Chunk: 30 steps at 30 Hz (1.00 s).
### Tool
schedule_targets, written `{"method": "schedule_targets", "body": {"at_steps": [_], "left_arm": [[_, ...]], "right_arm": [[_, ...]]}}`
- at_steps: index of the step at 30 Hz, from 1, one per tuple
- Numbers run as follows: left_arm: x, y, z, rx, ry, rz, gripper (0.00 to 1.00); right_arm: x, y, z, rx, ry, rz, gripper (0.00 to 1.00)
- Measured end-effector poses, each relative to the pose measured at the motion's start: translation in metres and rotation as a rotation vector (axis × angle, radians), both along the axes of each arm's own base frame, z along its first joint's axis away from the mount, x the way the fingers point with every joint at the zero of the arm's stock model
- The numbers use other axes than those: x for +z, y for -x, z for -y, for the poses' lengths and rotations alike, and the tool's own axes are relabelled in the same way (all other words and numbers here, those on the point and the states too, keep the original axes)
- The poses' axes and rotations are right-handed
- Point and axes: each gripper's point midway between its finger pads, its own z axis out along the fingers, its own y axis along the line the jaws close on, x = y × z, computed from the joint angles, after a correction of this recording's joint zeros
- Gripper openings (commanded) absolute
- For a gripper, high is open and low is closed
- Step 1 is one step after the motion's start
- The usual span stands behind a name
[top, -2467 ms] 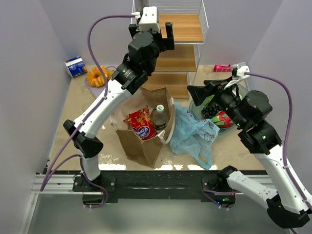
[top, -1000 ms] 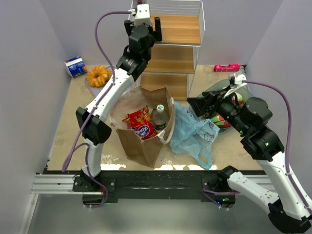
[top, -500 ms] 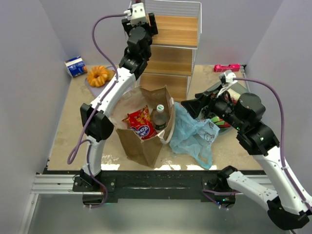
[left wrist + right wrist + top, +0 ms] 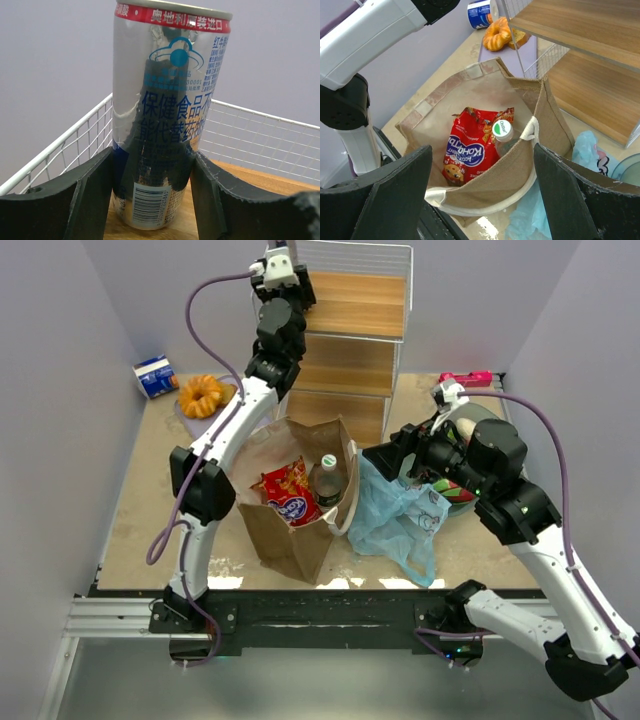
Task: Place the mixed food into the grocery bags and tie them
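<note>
Reaches now to the far-edge shelf [image 4: 365, 300], left end effector [image 4: 154, 152] clenched on the red-blue drink can [image 4: 167, 100]. Holds right end effector [image 4: 482, 150], released, over the blue plastic bag [image 4: 485, 192]. Likely bags the can next.

At the far left of your table [image 4: 140, 490] sits an orange ring-shaped pastry [image 4: 202, 395], at the edge of a lilac mat [image 4: 512, 52] (clearest from the right wrist). A small blue-white carton [image 4: 156, 376] stands just beside it, toward the corner. A wooden shelf unit [image 4: 350, 360] with white wire sides stands at the back centre. A small pink object [image 4: 466, 379] lies far right, and you can't tell what it is.
</note>
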Motion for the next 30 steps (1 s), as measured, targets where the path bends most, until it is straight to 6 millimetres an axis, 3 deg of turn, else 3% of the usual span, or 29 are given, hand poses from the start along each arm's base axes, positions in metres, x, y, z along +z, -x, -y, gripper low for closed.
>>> {"method": "schedule_targets", "body": {"at_steps": [5,14,30], "left_arm": [[0.002,0.002,0.010,-0.057,-0.025,0.063,0.20],[0.009,0.036,0.014,-0.142,-0.109,0.146,0.00],[0.008,0.068,0.041,-0.288,-0.218,0.207,0.00]], "right_arm": [[-0.002,0.000,0.000,0.001,0.006,-0.002,0.85],[-0.003,-0.001,-0.001,0.001,0.009,-0.007,0.86],[-0.008,-0.003,0.003,-0.020,0.031,-0.016,0.86]]}}
